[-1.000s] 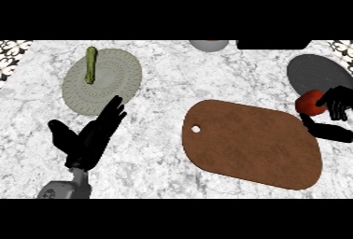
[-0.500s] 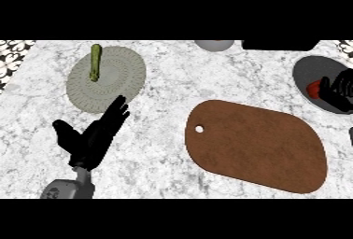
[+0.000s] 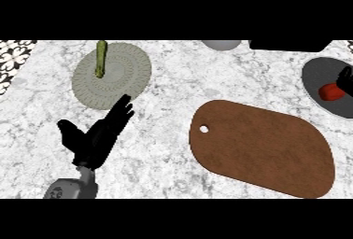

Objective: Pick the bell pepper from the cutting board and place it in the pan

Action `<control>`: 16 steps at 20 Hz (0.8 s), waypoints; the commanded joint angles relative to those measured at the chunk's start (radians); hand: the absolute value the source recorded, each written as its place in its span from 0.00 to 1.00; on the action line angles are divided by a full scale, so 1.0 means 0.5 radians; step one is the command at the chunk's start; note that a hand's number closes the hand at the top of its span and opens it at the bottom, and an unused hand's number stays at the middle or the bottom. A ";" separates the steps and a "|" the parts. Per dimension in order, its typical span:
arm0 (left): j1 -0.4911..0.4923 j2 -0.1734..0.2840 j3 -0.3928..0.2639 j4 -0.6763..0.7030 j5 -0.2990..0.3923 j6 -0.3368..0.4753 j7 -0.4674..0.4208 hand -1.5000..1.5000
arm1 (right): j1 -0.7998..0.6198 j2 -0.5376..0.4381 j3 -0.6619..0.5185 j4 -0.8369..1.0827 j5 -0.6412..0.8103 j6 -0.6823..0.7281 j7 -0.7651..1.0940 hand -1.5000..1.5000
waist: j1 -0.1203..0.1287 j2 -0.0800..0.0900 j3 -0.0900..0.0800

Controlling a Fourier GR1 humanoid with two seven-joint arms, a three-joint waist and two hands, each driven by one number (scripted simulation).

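A: What does the desk point(image 3: 179, 88) look like?

B: White marble with grey veins, and a patterned black-and-white strip at its far left corner. The brown cutting board point(image 3: 265, 147) lies bare on it, a small hole near its left end.

A: And around the cutting board?

B: Far left of it sits a round pale-green plate point(image 3: 121, 77) with a thin green vegetable point(image 3: 101, 58) along its left side. Right of the board, at the view's edge, is the dark pan point(image 3: 318, 84). The red bell pepper point(image 3: 331, 92) sits in that pan.

A: The hands?

B: The left hand point(image 3: 96, 137) rests left of the board, fingers straight and apart. Only a bit of the right hand point(image 3: 345, 77) shows, touching the pepper; I cannot tell its grip.

A: Any change?

B: Half a second ago the right hand covered more of the pepper; now it has drawn toward the edge.
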 commanded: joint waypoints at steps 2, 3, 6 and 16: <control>0.060 0.008 -0.045 -0.093 -0.012 -0.022 0.015 0.50 | -0.123 -0.136 -0.099 0.276 -0.036 -0.023 -0.153 1.00 | 0.046 0.012 0.004; -0.046 -0.019 -0.004 -0.023 0.004 0.007 0.022 0.50 | -0.097 -0.144 -0.131 0.288 -0.075 0.010 -0.236 1.00 | 0.024 0.024 0.007; -0.057 -0.033 -0.072 -0.025 -0.033 -0.009 0.031 0.50 | -0.125 -0.240 0.064 0.513 0.185 0.028 0.148 0.00 | 0.082 0.048 0.000; -0.047 -0.074 -0.064 -0.028 -0.018 0.031 0.060 0.50 | -0.251 -0.216 -0.133 0.601 -0.042 0.400 -0.052 0.00 | 0.068 0.039 0.019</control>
